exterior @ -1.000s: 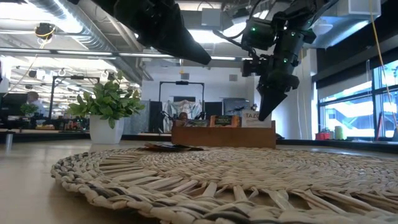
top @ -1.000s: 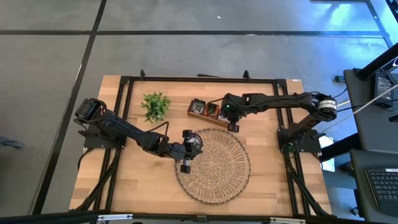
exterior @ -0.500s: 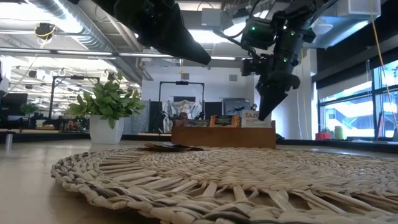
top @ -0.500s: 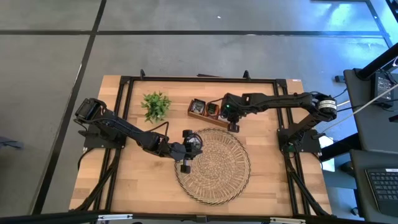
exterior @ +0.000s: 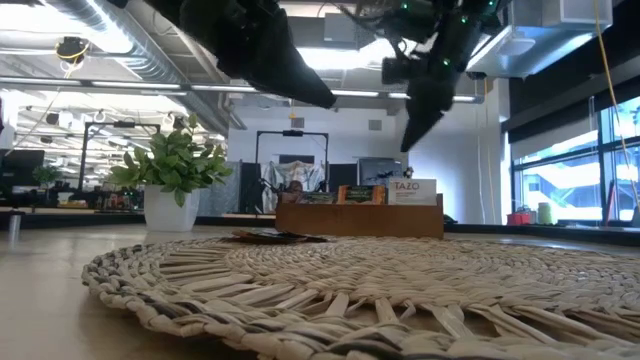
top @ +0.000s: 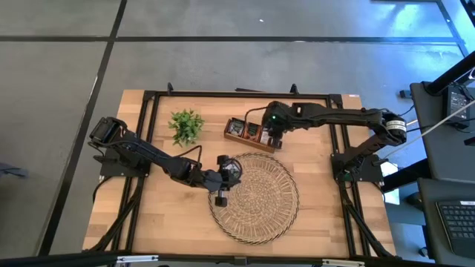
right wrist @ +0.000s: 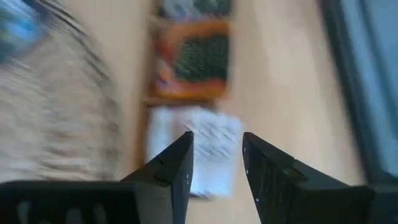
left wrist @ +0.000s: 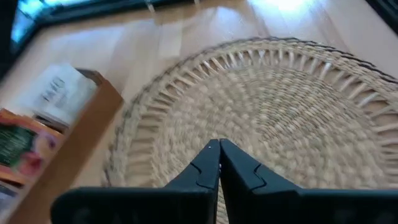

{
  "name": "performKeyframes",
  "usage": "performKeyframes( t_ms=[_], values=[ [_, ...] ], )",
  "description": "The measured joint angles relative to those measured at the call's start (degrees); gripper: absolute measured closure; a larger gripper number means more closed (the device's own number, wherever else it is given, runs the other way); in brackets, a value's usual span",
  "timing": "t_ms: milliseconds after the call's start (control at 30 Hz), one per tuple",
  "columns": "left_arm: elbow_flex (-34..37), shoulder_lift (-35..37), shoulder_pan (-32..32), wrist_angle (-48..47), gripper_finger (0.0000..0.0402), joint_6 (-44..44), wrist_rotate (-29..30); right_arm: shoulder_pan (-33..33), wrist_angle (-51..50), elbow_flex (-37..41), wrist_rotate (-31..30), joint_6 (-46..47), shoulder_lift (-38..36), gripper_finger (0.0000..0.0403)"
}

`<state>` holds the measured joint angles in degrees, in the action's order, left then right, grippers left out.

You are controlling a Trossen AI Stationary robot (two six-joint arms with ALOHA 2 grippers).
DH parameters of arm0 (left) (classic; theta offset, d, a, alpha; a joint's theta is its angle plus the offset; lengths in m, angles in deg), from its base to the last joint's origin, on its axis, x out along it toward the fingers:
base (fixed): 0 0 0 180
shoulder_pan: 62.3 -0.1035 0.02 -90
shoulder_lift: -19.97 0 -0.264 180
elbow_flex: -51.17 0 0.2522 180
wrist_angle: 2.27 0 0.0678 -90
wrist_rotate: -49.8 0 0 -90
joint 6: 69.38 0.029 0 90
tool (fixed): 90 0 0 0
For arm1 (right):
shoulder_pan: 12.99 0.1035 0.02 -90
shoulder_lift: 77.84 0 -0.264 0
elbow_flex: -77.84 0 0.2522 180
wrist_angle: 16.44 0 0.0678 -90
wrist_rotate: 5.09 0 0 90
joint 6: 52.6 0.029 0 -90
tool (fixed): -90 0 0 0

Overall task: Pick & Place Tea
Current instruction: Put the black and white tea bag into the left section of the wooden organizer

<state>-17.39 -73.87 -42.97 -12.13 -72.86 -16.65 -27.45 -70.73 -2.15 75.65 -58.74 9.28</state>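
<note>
Right gripper (right wrist: 216, 158) hovers with fingers parted above the white tea sachet (right wrist: 208, 149) in the wooden box (top: 251, 133). Sachets look light, thin, floppy; best pinched by the top edge. Left gripper (left wrist: 219, 163), fingers together, waits over the woven tray (left wrist: 298, 106).

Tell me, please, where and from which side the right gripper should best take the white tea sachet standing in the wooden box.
Probably by its top edge, from straight above. The white tea sachet stands upright in the end compartment of the wooden box, its upper part rising above the wall; the lower part is boxed in. The right gripper is open above it; fingers should close across the flat faces.
</note>
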Motion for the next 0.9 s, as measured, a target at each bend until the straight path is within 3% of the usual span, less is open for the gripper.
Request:
performKeyframes(
  t_ms=[167, 267, 400, 533, 900],
  values=[
    [-0.02, 0.0, 0.07, -4.52, 0.0399, -7.55, -4.04, 2.31, 6.91, 0.92, 16.25, 3.15, 0.27, 0.0262],
    [-0.02, 0.0, 0.1, -10.17, 0.0398, -14.3, -3.86, 4.6, 14.16, 4.01, 21.8, 3.35, 0.42, 0.0262],
    [0.0, -0.24, 0.06, -17.77, 0.0399, -20.5, -2.48, 7.83, 25.55, 8.59, 22.84, 3.36, 0.44, 0.0262],
    [0.0, -2.04, 0.06, -16.2, 0.0399, -23.03, 0.94, 9.85, 34.11, 11.77, 22.9, 3.09, 0.45, 0.0262],
    [0.0, -8.81, -3.3, -15.47, 0.0398, -26.71, 2.99, 13.0, 42.31, 17.59, 22.9, 2.62, 0.51, 0.0262]
  ],
)
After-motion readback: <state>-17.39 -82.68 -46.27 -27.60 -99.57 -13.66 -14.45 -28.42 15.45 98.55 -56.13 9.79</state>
